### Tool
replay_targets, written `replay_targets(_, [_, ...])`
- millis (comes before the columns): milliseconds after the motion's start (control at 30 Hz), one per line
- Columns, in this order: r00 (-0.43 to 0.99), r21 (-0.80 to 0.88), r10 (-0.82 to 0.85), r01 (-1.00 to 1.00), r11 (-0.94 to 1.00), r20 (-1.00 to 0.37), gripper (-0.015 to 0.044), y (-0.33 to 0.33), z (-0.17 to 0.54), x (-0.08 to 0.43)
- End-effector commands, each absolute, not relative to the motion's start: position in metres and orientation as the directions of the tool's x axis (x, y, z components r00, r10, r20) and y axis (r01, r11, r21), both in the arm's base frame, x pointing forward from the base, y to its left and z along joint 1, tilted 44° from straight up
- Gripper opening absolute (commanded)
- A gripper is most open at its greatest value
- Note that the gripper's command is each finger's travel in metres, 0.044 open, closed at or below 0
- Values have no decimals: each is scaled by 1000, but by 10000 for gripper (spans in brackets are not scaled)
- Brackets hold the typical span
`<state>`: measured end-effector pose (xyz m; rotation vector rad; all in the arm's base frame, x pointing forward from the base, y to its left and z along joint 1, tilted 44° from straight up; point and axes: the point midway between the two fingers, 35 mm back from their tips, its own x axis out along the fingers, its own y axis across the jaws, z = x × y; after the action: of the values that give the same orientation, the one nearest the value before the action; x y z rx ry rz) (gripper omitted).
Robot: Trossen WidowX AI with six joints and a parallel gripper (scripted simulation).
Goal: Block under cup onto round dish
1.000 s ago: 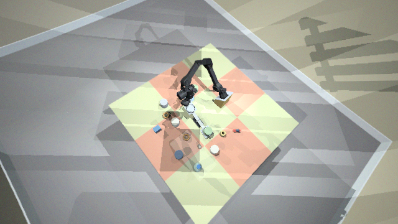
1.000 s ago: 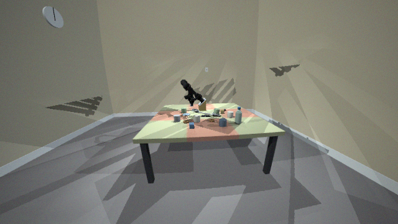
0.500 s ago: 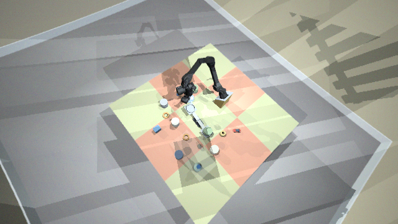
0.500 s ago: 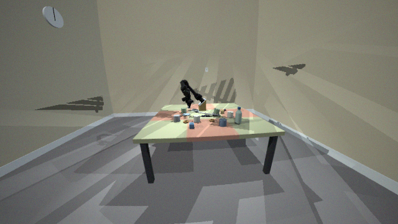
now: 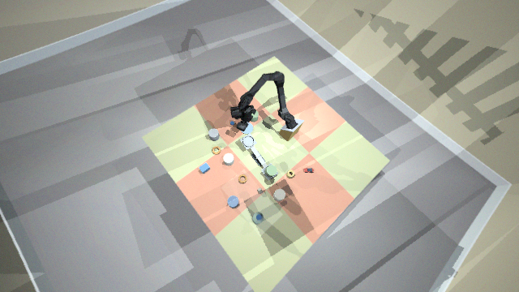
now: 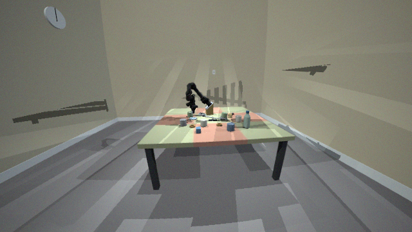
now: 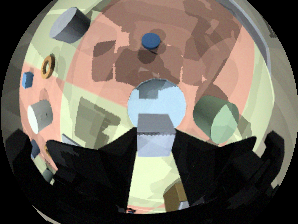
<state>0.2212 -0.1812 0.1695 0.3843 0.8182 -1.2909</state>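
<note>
My gripper (image 5: 242, 127) (image 6: 193, 111) (image 7: 153, 132) points down and is shut on a grey block (image 7: 156, 141). In the wrist view the block overlaps the near edge of the light blue round dish (image 5: 248, 130) (image 7: 167, 102), and the block is held above the table. A green cup (image 5: 255, 116) (image 6: 190, 114) (image 7: 216, 119) stands on the table close beside the dish, not above it. The other green cup (image 5: 271, 170) (image 6: 224, 115) stands on the far end of the balance (image 5: 255, 155). The balance's near pan (image 5: 248, 141) bears no cup.
A small blue object (image 5: 232, 122) (image 7: 150, 41) and a grey cylinder (image 5: 213, 135) (image 7: 70, 25) lie beyond the dish. A white cylinder (image 5: 228, 159) (image 7: 40, 116), an orange ring (image 5: 216, 147) and a blue box (image 5: 204, 168) are off to one side. A bottle (image 6: 246, 120) stands farther away.
</note>
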Motion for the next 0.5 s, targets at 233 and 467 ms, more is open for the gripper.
replay_targets(233, [51,-196,-698,943,269,-714,0,-197,163,209])
replay_targets(467, [50,-196,-699,943,268,-713,0,-217,142,211])
